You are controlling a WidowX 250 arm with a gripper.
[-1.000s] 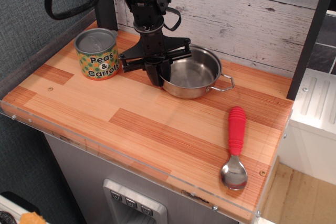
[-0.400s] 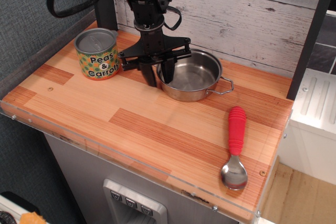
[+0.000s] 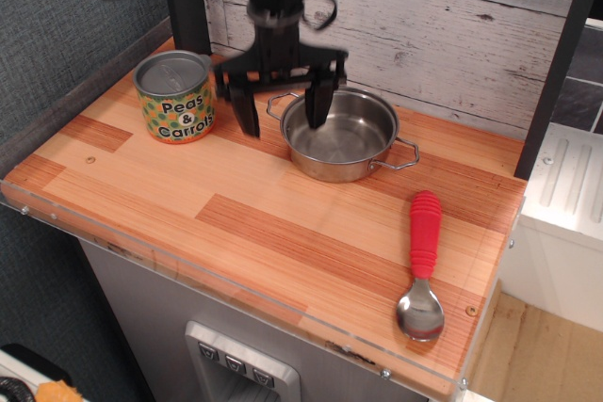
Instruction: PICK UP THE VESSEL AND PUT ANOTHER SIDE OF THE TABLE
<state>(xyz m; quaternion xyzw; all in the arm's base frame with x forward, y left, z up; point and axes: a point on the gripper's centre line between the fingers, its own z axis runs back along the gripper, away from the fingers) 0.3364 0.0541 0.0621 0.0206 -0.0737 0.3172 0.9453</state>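
The vessel (image 3: 347, 136), a shallow shiny steel pot with two wire loop handles, sits flat on the wooden table (image 3: 254, 223) near the back middle. My gripper (image 3: 283, 125) hangs over the pot's left rim, blurred by motion. Its fingers are spread wide apart and empty. The left finger (image 3: 251, 115) is outside the pot, above the table between the can and the pot. The right finger (image 3: 315, 105) is above the pot's inside left part. Neither finger touches the pot as far as I can see.
A green-orange "Peas & Carrots" can (image 3: 175, 97) stands at the back left, close to the gripper's left finger. A spoon with a red handle (image 3: 423, 249) lies near the front right. A white plank wall (image 3: 452, 35) runs along the back, and a clear acrylic edge along the front.
The gripper, earlier closed around the pot's left rim, has opened wide and risen. The pot stays on the table, its left handle now uncovered.
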